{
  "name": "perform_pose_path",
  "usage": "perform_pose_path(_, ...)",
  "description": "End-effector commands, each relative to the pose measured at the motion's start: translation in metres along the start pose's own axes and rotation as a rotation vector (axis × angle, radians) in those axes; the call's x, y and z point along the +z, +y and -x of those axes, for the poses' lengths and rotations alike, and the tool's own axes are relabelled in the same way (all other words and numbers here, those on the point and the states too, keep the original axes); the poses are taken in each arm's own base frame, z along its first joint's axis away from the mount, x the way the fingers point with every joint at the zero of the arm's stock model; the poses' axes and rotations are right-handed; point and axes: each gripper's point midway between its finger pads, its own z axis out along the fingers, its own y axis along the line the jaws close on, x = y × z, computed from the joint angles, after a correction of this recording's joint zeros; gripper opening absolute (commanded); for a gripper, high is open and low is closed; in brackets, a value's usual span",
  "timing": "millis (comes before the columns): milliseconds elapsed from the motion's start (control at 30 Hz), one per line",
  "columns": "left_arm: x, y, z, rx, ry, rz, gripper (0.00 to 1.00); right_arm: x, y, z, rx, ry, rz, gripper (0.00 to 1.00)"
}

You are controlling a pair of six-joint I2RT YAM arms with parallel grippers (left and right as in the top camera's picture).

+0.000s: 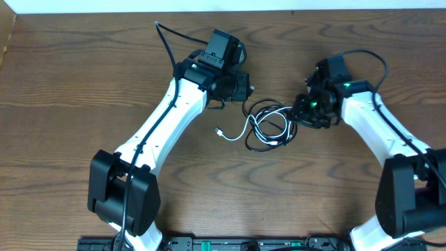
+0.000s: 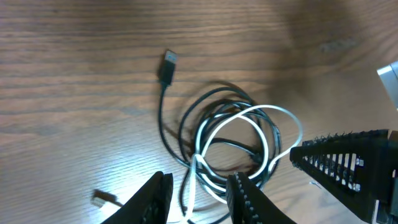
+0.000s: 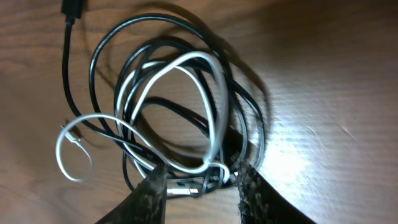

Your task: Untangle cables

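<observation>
1. The tabletop (image 1: 70, 104) is brown wood grain. Both arms reach in toward a small bundle of cables near its middle.
2. The black cable (image 2: 163, 118) is coiled in several overlapping loops. One free length runs out of the coil to a black plug (image 2: 168, 65) lying flat on the wood.
3. The white cable (image 2: 273, 111) loops through the same coil, crossing over and under the black strands. Its tail leaves the bundle on the left arm's side and ends in a small plug (image 1: 219, 132), a little apart from the loops.
4. The left gripper (image 2: 198, 186) sits just beside the bundle with its fingers released. They stand apart, and the white tail lies on the table below the gap.
5. The right gripper (image 3: 202, 171) is at the opposite edge of the bundle. Black and white strands, and a small silvery plug end, lie between its fingers (image 3: 152, 196) — whether they are pressed tight or only flanked, I cannot tell.
6. From the left wrist view, a toothed black finger of the right gripper reaches the outer white loop at the coil's edge.
7. The two cables are tangled together — not yet separated.
</observation>
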Motion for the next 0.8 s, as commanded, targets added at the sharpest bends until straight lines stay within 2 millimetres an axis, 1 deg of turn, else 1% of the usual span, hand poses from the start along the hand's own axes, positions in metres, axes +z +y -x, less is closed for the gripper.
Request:
perform_pose_path(0, 0.001, 0.010, 0.003, 0.002, -0.010, 0.051, 0.34, 0.024, -0.008, -0.006, 0.017, 0.032, -0.051, 0.27)
perform_pose_path(67, 0.002, 0.006, -0.001, 0.007, 0.011, 0.023, 0.34, 0.029, -0.004, -0.007, 0.015, 0.046, -0.031, 0.20)
perform_pose_path(100, 0.002, 0.000, -0.004, 0.029, 0.025, -0.012, 0.34, 0.031, -0.003, -0.007, 0.009, 0.046, -0.029, 0.17)
perform_pose_path(133, 0.001, -0.009, -0.009, 0.068, 0.050, -0.069, 0.34, 0.032, -0.002, -0.007, 0.002, 0.041, -0.032, 0.13)
perform_pose_path(167, 0.000, -0.015, -0.013, 0.095, 0.070, -0.105, 0.34, 0.033, -0.001, -0.006, -0.004, 0.035, -0.034, 0.06)
perform_pose_path(200, 0.000, -0.018, -0.018, 0.109, 0.087, -0.125, 0.34, 0.033, 0.000, -0.006, -0.007, 0.033, -0.034, 0.01)
perform_pose_path(267, -0.001, -0.016, -0.024, 0.121, 0.111, -0.121, 0.34, 0.033, 0.003, -0.006, -0.023, 0.036, -0.015, 0.01)
perform_pose_path(300, -0.001, -0.015, -0.027, 0.160, 0.122, -0.120, 0.34, 0.030, 0.012, -0.006, -0.070, 0.049, 0.039, 0.01)
perform_pose_path(333, -0.001, -0.014, -0.027, 0.185, 0.120, -0.120, 0.34, 0.028, 0.016, -0.007, -0.083, 0.058, 0.066, 0.01)
perform_pose_path(400, -0.003, -0.011, -0.023, 0.222, 0.107, -0.133, 0.34, 0.011, 0.039, -0.007, -0.125, 0.081, 0.218, 0.01)
perform_pose_path(467, -0.006, -0.011, -0.018, 0.208, 0.098, -0.172, 0.34, -0.012, 0.061, -0.008, -0.178, 0.079, 0.360, 0.01)
perform_pose_path(500, -0.008, -0.012, -0.015, 0.199, 0.092, -0.205, 0.34, -0.030, 0.074, -0.009, -0.217, 0.070, 0.452, 0.01)
perform_pose_path(533, -0.012, -0.014, -0.011, 0.193, 0.083, -0.264, 0.34, -0.057, 0.092, -0.010, -0.280, 0.046, 0.579, 0.01)
perform_pose_path(567, -0.014, -0.015, -0.009, 0.195, 0.078, -0.286, 0.34, -0.071, 0.100, -0.011, -0.311, 0.031, 0.645, 0.01)
perform_pose_path(600, -0.017, -0.016, -0.008, 0.199, 0.074, -0.317, 0.34, -0.091, 0.110, -0.012, -0.347, 0.013, 0.728, 0.01)
perform_pose_path(633, -0.018, -0.016, -0.007, 0.198, 0.074, -0.323, 0.35, -0.099, 0.112, -0.012, -0.360, 0.002, 0.758, 0.01)
perform_pose_path(667, -0.019, -0.015, -0.006, 0.195, 0.071, -0.330, 0.35, -0.117, 0.117, -0.012, -0.384, -0.019, 0.816, 0.01)
perform_pose_path(700, -0.019, -0.013, -0.005, 0.192, 0.071, -0.329, 0.35, -0.128, 0.119, -0.012, -0.399, -0.035, 0.844, 0.01)
perform_pose_path(733, -0.019, -0.013, -0.005, 0.192, 0.071, -0.328, 0.39, -0.136, 0.120, -0.012, -0.408, -0.048, 0.868, 0.01)
perform_pose_path(767, -0.019, -0.013, -0.006, 0.192, 0.071, -0.329, 0.40, -0.141, 0.121, -0.012, -0.412, -0.054, 0.882, 0.01)
